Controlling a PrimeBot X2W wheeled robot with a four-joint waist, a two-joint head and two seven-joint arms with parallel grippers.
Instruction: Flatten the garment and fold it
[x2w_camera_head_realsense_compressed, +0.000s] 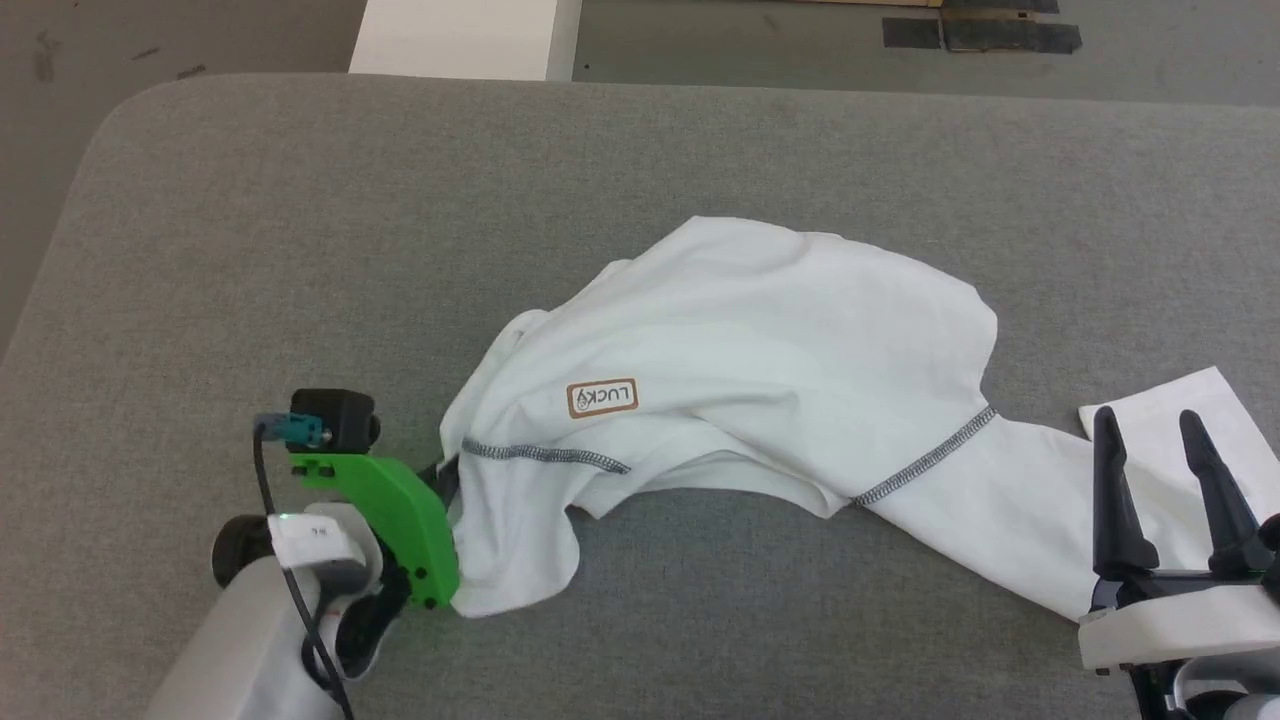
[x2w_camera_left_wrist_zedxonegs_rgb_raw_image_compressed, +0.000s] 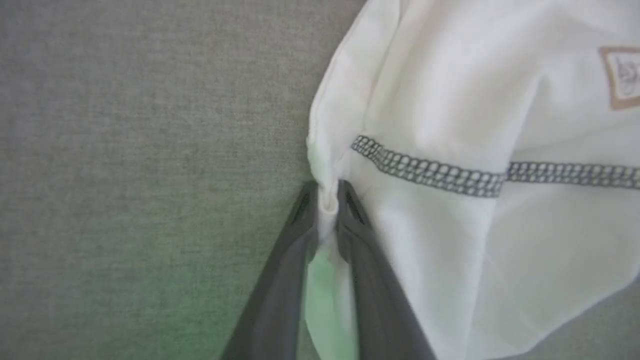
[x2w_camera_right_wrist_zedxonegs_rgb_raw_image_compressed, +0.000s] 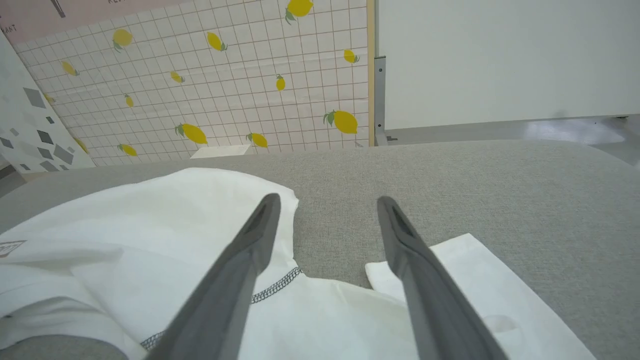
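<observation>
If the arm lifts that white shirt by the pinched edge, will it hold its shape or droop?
Probably droop: the white shirt lies in soft folds, and its edge bunches between the closed fingers of the left gripper. It looks thin, so likely light. Pushed, it would probably crumple rather than slide on the grey cloth surface.

Reads "LUCKY" in brown capitals, upside down in the head view, on a small brown-bordered patch (x2w_camera_head_realsense_compressed: 601, 398) on the white garment (x2w_camera_head_realsense_compressed: 760, 330); tiny emblem beside the word too small to make out. Blurred and cut off in the left wrist view. Only clipped letter ends, "ANT" among them, on the pink board (x2w_camera_right_wrist_zedxonegs_rgb_raw_image_compressed: 75, 15) in the right wrist view; marks on the white tag (x2w_camera_head_realsense_compressed: 318, 530) at the left wrist illegible.
</observation>
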